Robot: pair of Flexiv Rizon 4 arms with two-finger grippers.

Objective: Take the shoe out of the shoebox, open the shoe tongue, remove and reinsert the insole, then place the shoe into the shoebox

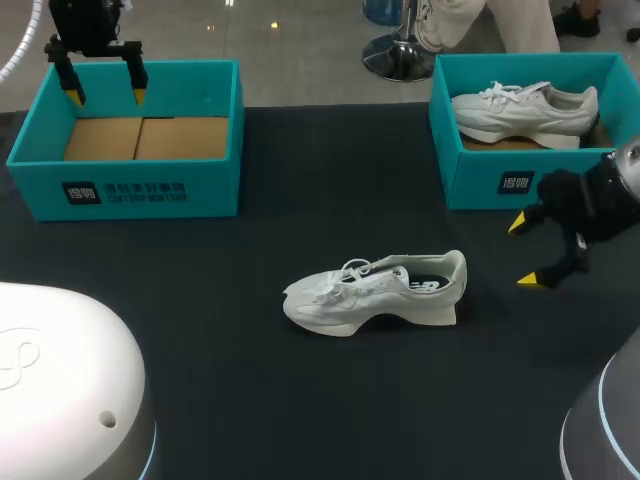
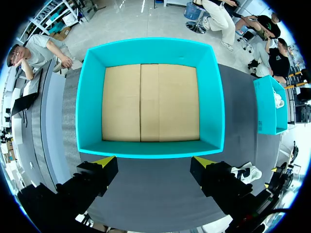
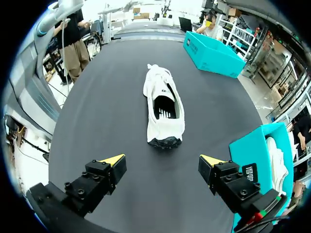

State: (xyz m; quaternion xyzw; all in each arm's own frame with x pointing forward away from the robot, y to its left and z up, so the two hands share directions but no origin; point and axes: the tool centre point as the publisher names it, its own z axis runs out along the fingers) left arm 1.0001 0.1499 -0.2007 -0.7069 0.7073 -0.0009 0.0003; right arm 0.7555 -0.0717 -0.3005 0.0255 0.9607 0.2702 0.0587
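Shoe (image 1: 375, 292) stands upright on the dark table (image 1: 200, 330), out of either box, in the head view. In the left wrist view, the left gripper (image 2: 154, 161), spread wide and holding nothing, hangs above the teal shoebox (image 2: 150, 148). In the right wrist view, the right gripper (image 3: 163, 160), also spread and holding nothing, faces the shoe's heel.

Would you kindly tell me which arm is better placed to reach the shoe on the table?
Right, probably. The right gripper is open, facing the heel of the shoe; the left gripper hangs over the empty shoebox, farther away.
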